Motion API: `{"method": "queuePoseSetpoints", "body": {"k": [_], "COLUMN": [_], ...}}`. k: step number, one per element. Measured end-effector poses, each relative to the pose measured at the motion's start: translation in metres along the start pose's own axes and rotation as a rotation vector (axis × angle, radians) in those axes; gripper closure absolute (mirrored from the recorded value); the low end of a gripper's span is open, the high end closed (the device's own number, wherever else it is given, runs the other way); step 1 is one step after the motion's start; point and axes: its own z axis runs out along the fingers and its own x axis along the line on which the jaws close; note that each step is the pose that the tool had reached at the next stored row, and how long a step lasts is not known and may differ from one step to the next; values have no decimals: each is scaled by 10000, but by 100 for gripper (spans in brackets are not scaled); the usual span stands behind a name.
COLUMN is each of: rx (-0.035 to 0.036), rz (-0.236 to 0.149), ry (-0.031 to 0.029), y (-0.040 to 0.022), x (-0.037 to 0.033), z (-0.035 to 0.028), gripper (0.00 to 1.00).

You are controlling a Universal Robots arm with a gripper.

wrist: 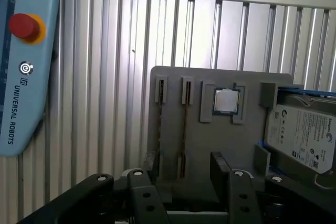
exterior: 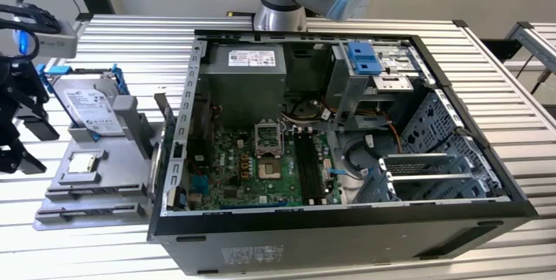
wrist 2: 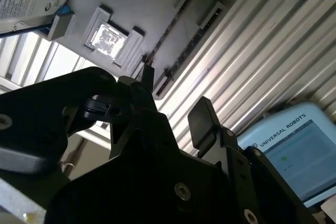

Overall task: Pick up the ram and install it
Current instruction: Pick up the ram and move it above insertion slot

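The ram shows as two thin dark sticks standing on edge in the long slots of the grey parts tray (wrist: 210, 135), one stick (wrist: 185, 129) beside the other (wrist: 160, 129); both also appear in the second wrist view (wrist 2: 173, 27). My gripper (wrist: 181, 182) hovers above the tray's near end, open, with nothing between its black fingers (wrist 2: 205, 121). In the exterior view the gripper (exterior: 26, 143) hangs at the far left, beside the tray (exterior: 113, 182). The open PC case (exterior: 347, 228) shows the motherboard's long ram slots (exterior: 308, 159).
A hard drive (exterior: 91, 104) and a processor chip (exterior: 84, 161) also sit on the tray. A teach pendant (wrist: 26, 61) with a red stop button lies on the slatted metal table (wrist: 105, 51). The case's walls and drive cage (exterior: 374, 65) stand around the motherboard.
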Motion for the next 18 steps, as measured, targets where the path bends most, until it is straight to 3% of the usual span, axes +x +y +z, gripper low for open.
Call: {"method": "queuePoseSetpoints", "body": {"k": [7,18], "rx": [-1,-1], "rz": [0,-1], "ry": [1,1], "y": [0,1], "x": [1,3], "z": [61,88], "gripper": [100,100]}}
